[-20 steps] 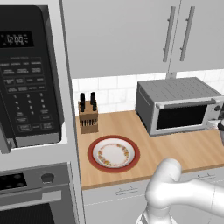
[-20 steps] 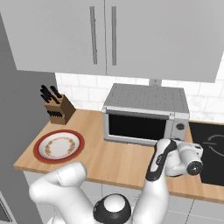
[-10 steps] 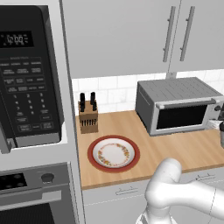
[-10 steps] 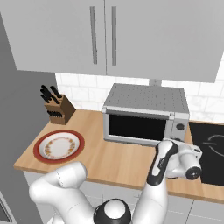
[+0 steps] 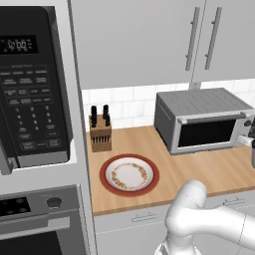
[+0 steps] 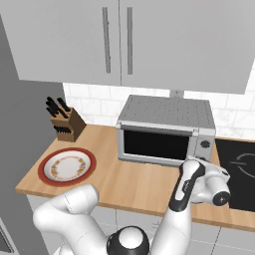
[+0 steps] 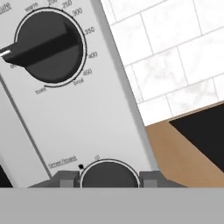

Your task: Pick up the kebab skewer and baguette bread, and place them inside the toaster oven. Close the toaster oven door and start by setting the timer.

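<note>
The claw [image 7: 109, 183] pinches the round black timer knob [image 7: 109, 174] on the grey metal toaster oven [image 6: 167, 130]. If the pads slip, the timer may not start.

A wooden countertop [image 5: 199, 167] runs under grey wall cabinets [image 6: 124, 42] with bar handles. White tiles [image 5: 127, 107] back it. At nine o'clock stands a black microwave [image 5: 32, 84] above a built-in oven [image 5: 35, 221]; at three o'clock, a dark cooktop [image 6: 241, 167].

grey toaster oven [image 5: 199, 107], red-rimmed floral plate [image 5: 107, 184]
</note>
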Robot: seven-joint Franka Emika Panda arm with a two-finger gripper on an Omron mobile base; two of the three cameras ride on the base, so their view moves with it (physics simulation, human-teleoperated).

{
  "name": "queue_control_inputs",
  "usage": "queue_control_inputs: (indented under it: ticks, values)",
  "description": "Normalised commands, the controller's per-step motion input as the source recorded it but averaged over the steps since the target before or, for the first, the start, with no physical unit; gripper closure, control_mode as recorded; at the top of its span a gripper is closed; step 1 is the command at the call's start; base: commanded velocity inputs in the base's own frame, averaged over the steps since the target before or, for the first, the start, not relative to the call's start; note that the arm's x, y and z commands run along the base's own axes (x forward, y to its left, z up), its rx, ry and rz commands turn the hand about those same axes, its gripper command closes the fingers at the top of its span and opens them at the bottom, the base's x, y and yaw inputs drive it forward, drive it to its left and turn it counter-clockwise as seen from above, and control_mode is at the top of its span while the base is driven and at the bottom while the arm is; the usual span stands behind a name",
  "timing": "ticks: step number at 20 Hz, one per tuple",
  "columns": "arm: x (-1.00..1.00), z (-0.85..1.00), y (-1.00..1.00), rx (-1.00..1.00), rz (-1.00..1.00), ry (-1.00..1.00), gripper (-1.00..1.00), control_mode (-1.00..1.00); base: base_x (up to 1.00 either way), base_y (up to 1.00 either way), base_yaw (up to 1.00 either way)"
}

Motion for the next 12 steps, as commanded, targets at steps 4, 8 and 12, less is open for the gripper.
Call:
queue_control_inputs:
  ticks: [4, 8, 12]
  values:
    - [-0.01, -0.09, 0.00, 0.14, -0.01, 0.00, 1.00, -1.00, 0.00, 0.00, 0.00]
    - [0.00, -0.05, 0.00, 0.12, -0.04, 0.00, 1.00, -1.00, 0.00, 0.00, 0.00]
    - [0.00, -0.01, 0.00, 0.14, -0.01, 0.00, 1.00, -1.00, 0.00, 0.00, 0.00]
